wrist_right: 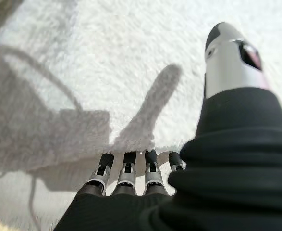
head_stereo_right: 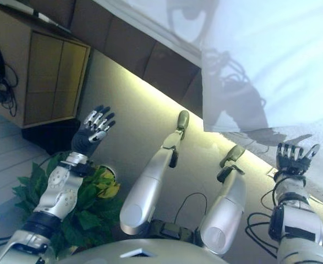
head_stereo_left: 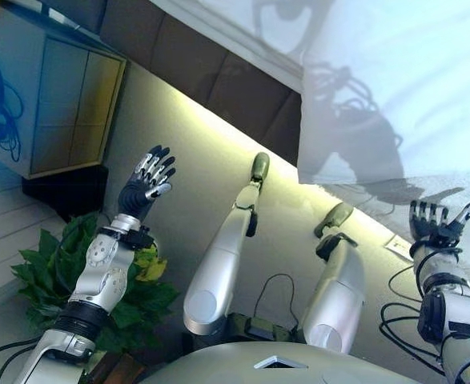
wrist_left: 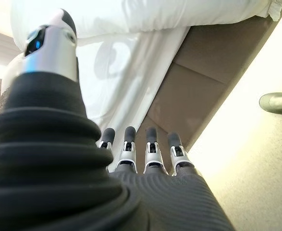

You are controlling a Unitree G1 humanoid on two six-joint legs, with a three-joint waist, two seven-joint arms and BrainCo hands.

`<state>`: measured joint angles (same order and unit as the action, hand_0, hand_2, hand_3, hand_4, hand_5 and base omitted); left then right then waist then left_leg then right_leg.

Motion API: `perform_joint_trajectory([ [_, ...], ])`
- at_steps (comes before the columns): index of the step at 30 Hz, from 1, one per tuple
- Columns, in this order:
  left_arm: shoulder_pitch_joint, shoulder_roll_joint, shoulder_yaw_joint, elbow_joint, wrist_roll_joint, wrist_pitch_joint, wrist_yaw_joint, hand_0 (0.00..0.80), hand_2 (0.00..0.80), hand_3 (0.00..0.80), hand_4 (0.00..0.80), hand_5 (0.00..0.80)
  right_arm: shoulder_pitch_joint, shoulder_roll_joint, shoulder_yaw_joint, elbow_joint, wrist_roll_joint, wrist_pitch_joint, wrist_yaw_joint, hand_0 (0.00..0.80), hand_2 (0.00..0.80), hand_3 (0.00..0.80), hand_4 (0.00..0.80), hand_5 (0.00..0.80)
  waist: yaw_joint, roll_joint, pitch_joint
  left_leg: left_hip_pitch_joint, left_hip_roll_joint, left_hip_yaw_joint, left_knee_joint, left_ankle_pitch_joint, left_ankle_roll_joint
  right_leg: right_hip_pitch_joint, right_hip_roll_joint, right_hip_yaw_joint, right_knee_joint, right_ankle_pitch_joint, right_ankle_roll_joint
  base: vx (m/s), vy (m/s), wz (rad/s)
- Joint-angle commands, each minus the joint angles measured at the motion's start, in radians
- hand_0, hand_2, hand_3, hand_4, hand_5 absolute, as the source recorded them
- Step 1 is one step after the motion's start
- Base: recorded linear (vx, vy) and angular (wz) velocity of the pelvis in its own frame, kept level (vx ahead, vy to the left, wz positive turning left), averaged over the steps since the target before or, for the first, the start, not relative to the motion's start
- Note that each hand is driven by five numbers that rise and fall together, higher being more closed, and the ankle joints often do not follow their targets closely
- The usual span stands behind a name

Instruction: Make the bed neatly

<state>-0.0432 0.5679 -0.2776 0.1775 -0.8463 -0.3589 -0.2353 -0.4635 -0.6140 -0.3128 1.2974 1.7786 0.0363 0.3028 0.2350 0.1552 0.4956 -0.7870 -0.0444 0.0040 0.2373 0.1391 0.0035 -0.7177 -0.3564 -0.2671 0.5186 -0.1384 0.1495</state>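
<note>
Your right hand (head_stereo_left: 437,222) sits at about four o'clock in the head view, fingers spread and straight, right at the hanging edge of the white blanket (head_stereo_left: 379,88). The wrist view shows those fingers (wrist_right: 126,173) reaching toward the fuzzy cloth with nothing pinched between them, so you are placed to take the edge but have not closed on it. Whether the tips touch the cloth I cannot tell.

Your left hand (head_stereo_left: 146,186) is up at nine o'clock, also spread and holding nothing, well apart from the bedding and over the floor beside the brown bed base (head_stereo_left: 218,88). It looks parked out of the way, near the potted plant (head_stereo_left: 50,272) and the wooden cabinet (head_stereo_left: 74,104).

The blanket covers the upper right of the view, draped over the bed's side, so the smoothing looks barely begun.
</note>
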Motion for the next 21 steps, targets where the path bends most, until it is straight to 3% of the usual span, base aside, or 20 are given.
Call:
perform_joint_trajectory([
  [1,-0.033,-0.021,0.021,-0.034,-0.002,-0.053,-0.005,0.000,0.000,0.000,0.000,0.000,0.000,-0.111,0.020,-0.030,-0.022,-0.037,-0.011,0.000,0.000,0.000,0.000,0.000,0.008,0.071,0.024,-0.054,0.049,-0.019,0.090,-0.028,-0.053,-0.080,-0.029,0.036,-0.073,0.181,0.061,0.000,0.000,0.00],
  [8,-0.032,-0.025,0.029,-0.031,-0.006,-0.059,-0.016,0.000,0.000,0.000,0.000,0.000,0.007,-0.129,0.009,-0.009,0.005,-0.040,0.009,0.000,0.000,0.000,0.000,0.000,0.009,0.081,0.024,-0.057,0.051,-0.024,0.072,-0.019,-0.057,-0.098,-0.034,0.042,-0.073,0.186,0.063,0.000,0.000,0.00],
  [9,-0.030,-0.025,0.030,-0.030,-0.007,-0.058,-0.022,0.000,0.000,0.000,0.000,0.000,0.008,-0.132,0.006,-0.008,0.002,-0.042,0.015,0.210,0.210,0.210,0.210,0.210,0.009,0.083,0.024,-0.055,0.051,-0.024,0.073,-0.019,-0.057,-0.097,-0.036,0.042,-0.073,0.187,0.063,0.000,0.000,0.00],
  [10,-0.030,-0.025,0.032,-0.031,-0.010,-0.056,-0.027,0.000,0.000,0.000,0.000,0.000,0.007,-0.134,0.005,-0.006,-0.001,-0.045,0.021,0.627,0.627,0.627,0.627,0.627,0.009,0.084,0.024,-0.054,0.051,-0.023,0.073,-0.019,-0.058,-0.097,-0.038,0.042,-0.073,0.188,0.064,0.000,0.000,0.00],
  [11,-0.029,-0.025,0.033,-0.033,-0.012,-0.053,-0.029,0.000,0.000,0.000,0.000,0.000,0.007,-0.136,0.003,-0.005,-0.001,-0.047,0.026,0.775,0.775,0.775,0.775,0.775,0.009,0.085,0.024,-0.053,0.052,-0.023,0.073,-0.019,-0.058,-0.097,-0.040,0.042,-0.072,0.189,0.065,0.000,0.000,0.00],
  [21,-0.039,-0.015,0.033,-0.032,-0.028,-0.045,-0.034,0.000,0.000,0.000,0.000,0.000,-0.011,-0.159,0.001,-0.007,-0.011,-0.042,0.067,0.800,0.800,0.800,0.800,0.800,0.008,0.086,0.024,-0.032,0.053,-0.018,0.062,-0.020,-0.062,-0.081,-0.053,0.037,-0.085,0.203,0.072,0.000,0.000,0.00],
])
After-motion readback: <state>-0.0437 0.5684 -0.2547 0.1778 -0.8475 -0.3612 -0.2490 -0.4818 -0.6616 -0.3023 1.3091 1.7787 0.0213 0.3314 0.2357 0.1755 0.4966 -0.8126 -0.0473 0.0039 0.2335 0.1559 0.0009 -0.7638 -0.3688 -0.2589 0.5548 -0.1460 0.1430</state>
